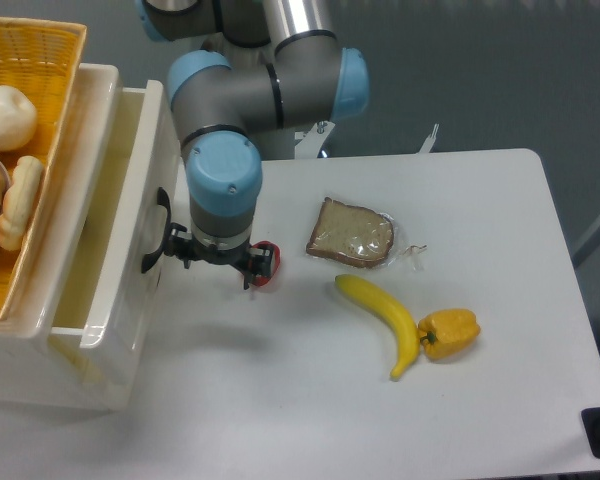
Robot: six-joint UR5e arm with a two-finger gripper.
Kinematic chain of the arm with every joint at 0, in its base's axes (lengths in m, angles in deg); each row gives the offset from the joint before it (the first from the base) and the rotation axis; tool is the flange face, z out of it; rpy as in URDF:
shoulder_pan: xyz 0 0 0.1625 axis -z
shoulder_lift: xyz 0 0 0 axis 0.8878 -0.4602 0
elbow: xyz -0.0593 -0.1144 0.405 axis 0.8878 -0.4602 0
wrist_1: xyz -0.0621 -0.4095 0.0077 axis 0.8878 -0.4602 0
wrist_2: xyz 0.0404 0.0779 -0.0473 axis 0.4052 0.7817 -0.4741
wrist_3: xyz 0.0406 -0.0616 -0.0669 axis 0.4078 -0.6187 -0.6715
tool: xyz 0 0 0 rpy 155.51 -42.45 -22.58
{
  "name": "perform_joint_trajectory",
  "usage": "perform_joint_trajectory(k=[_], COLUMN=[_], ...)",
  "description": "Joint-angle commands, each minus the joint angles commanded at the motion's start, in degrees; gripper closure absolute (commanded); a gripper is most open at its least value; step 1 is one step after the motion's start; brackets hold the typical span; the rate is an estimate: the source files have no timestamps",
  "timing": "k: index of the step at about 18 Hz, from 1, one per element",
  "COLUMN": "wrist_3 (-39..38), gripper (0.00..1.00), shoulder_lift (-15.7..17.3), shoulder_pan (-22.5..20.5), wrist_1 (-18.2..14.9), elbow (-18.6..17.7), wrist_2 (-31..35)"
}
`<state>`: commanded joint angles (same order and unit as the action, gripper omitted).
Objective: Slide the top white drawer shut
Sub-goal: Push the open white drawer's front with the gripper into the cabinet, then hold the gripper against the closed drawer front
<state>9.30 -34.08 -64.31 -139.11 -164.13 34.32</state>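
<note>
Now the top white drawer (130, 250) is standing partly open at the left of the surface (400, 400), its flat front facing right. Its one curved black handle (158, 230) is sitting just at nine o'clock of the claw (218, 262), which is pointing down right beside the front. The claw's fingers are wide apart.

One red object (263, 264) is showing at three o'clock of the claw, close against it. One slice of bread (351, 233), one banana (382, 318) and one yellow pepper (449, 333) are lying on the surface toward four o'clock. One yellow wicker basket (25, 70) is resting on the cabinet at ten o'clock.
</note>
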Motion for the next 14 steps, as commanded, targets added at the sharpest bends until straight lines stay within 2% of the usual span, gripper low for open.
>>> perform_joint_trajectory(k=[14], wrist_3=[0.09], gripper=[0.0], shoulder_lift=[-0.61], shoulder_pan=[1.32], wrist_1=[0.26], elbow=[0.0], wrist_2=[0.0])
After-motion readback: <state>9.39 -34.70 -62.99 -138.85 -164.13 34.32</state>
